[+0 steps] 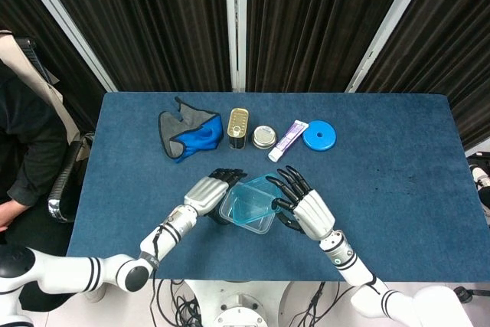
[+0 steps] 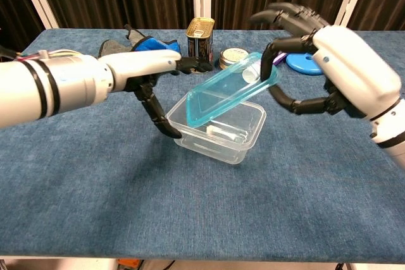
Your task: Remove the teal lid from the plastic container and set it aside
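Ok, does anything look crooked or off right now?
Only the teal lid: it tilts steeply, right edge lifted by the right robot hand, left edge still on the plastic container. Nothing spilled.

Materials as I see them from the controls

Clear glossy plastic container (image 2: 218, 128), translucent teal lid (image 2: 231, 90), matt blue cloth on the desk (image 2: 190, 219), shiny metal tin (image 2: 199, 42), glossy white right hand (image 2: 345, 71).
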You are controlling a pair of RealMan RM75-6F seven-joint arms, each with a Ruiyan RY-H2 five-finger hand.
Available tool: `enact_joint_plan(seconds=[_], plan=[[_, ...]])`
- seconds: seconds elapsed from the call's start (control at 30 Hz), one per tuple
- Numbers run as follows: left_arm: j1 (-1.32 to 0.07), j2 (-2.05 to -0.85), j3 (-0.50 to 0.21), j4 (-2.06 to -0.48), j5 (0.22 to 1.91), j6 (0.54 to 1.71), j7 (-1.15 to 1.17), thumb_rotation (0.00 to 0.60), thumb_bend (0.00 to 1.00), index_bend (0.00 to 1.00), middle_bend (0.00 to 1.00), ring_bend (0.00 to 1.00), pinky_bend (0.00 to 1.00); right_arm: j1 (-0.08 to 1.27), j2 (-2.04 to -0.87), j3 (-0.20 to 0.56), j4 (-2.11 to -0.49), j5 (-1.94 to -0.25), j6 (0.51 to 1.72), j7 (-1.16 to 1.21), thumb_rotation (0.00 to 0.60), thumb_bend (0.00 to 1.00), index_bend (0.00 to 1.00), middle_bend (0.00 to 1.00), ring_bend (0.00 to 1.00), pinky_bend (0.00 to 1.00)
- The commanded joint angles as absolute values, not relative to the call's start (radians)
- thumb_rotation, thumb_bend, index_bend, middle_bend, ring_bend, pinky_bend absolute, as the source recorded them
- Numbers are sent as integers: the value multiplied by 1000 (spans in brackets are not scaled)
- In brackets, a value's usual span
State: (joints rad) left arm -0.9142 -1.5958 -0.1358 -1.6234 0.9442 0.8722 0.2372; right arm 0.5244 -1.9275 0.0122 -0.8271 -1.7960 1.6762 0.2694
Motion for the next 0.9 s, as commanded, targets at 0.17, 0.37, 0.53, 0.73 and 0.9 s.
enact_joint_plan(seconds=[0.17, 0.37, 0.53, 0.73, 0.9], plan=[[-867, -1564, -117, -1625, 971, 918, 227, 600, 0, 0, 0, 0, 29, 502, -1874, 47, -863, -1766, 1722, 272, 600, 456, 738, 140, 0, 0], [-805, -1506, -112, -1642, 987, 989, 211, 600, 0, 0, 0, 0, 28, 471, -1813, 99, -870, -1664, 1685, 391, 600, 456, 724, 141, 0, 0], [-739, -1451, -107, -1654, 1016, 1061, 181, 600, 0, 0, 0, 0, 22, 462, -1808, 113, -799, -1613, 1624, 449, 600, 456, 699, 139, 0, 0], [-665, -1396, -111, -1650, 1033, 1106, 98, 600, 0, 0, 0, 0, 22, 457, -1833, 97, -741, -1571, 1506, 482, 600, 357, 423, 90, 0, 0], [-608, -1349, -104, -1659, 1055, 1138, 56, 600, 0, 0, 0, 0, 23, 441, -1759, 47, -847, -1565, 1399, 428, 600, 120, 4, 0, 0, 0]])
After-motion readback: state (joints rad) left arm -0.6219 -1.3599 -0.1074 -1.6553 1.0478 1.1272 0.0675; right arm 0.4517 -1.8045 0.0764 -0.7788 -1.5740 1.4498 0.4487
